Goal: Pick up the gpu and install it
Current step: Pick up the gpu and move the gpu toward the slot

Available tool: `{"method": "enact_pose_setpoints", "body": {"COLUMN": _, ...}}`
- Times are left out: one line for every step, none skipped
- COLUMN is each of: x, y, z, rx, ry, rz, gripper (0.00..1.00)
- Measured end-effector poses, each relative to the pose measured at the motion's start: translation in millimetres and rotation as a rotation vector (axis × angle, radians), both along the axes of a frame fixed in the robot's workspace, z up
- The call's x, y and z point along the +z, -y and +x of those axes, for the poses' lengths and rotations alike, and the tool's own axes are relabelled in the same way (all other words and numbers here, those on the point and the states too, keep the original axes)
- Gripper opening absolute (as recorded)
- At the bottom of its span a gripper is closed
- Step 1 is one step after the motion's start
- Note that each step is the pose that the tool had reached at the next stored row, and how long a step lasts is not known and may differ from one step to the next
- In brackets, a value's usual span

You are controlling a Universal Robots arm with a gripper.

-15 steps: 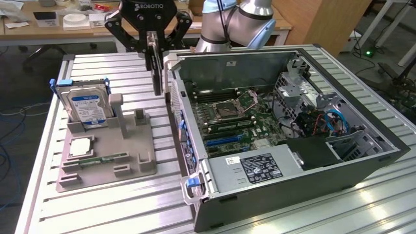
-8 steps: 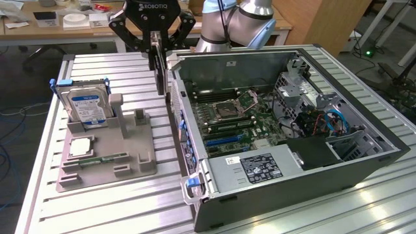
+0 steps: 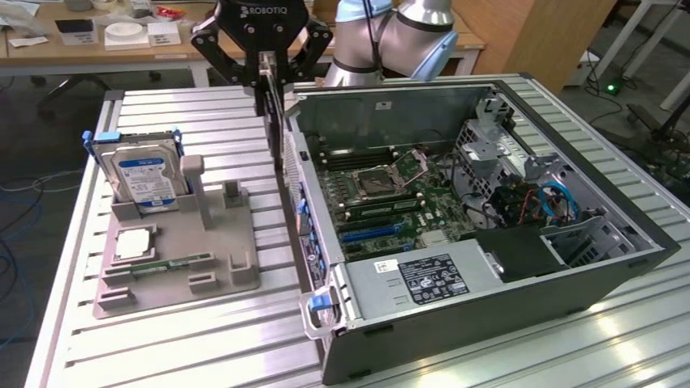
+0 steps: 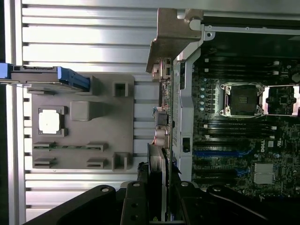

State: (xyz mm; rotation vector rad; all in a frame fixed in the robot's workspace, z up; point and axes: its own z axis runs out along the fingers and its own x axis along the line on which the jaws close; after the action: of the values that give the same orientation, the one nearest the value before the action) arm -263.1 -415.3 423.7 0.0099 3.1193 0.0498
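In the exterior view, the gpu (image 3: 276,129) is held clamped in the gripper (image 3: 267,81). It is hung edge-on, long axis upright, just beside the open case's (image 3: 485,323) wall. Bare table (image 3: 161,339) is left between wall and tray (image 3: 205,242).

In the wrist view, the card's thin edge is seen between the fingers (image 4: 133,201), parallel to the wall.

The gripper (image 3: 265,81) clamps the gpu (image 3: 276,129), which hangs upright and edge-on just beside the computer case (image 3: 485,323), on the exterior view's left.
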Motion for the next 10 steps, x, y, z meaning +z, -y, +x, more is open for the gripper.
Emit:
{"method": "enact_pose_setpoints", "body": {"x": 0.0, "y": 0.0, "z": 1.1, "rx": 0.0, "ry": -0.0001, "rz": 0.0, "gripper": 0.27}}
{"method": "enact_pose_setpoints", "body": {"x": 0.0, "y": 0.0, "z": 2.2, "rx": 0.0, "ry": -0.0001, "rz": 0.0, "gripper": 0.27}}
{"method": "enact_pose_setpoints", "body": {"x": 0.0, "y": 0.0, "z": 3.2, "rx": 0.0, "ry": 0.0, "rz": 0.0, "gripper": 0.27}}
{"method": "enact_pose_setpoints", "body": {"x": 0.1, "y": 0.0, "z": 4.2, "rx": 0.0, "ry": -0.0001, "rz": 0.0, "gripper": 0.27}}
{"method": "enact_pose_setpoints", "body": {"x": 0.0, "y": 0.0, "z": 5.2, "rx": 0.0, "ry": -0.0001, "rz": 0.0, "gripper": 0.27}}
{"method": "enact_pose_setpoints", "body": {"x": 0.0, "y": 0.0, "z": 6.1, "rx": 0.0, "ry": 0.0, "rz": 0.0, "gripper": 0.27}}
{"method": "enact_pose_setpoints", "body": {"x": 0.0, "y": 0.0, "z": 7.1, "rx": 0.0, "ry": 0.0, "rz": 0.0, "gripper": 0.27}}
{"method": "enact_pose_setpoints", "body": {"x": 0.0, "y": 0.0, "z": 8.2, "rx": 0.0, "ry": 0.0, "rz": 0.0, "gripper": 0.27}}
{"method": "enact_pose_setpoints", "body": {"x": 0.0, "y": 0.0, "z": 9.4, "rx": 0.0, "ry": 0.0, "rz": 0.0, "gripper": 0.27}}
{"method": "enact_pose_setpoints", "body": {"x": 0.0, "y": 0.0, "z": 10.6, "rx": 0.0, "ry": 0.0, "rz": 0.0, "gripper": 0.27}}
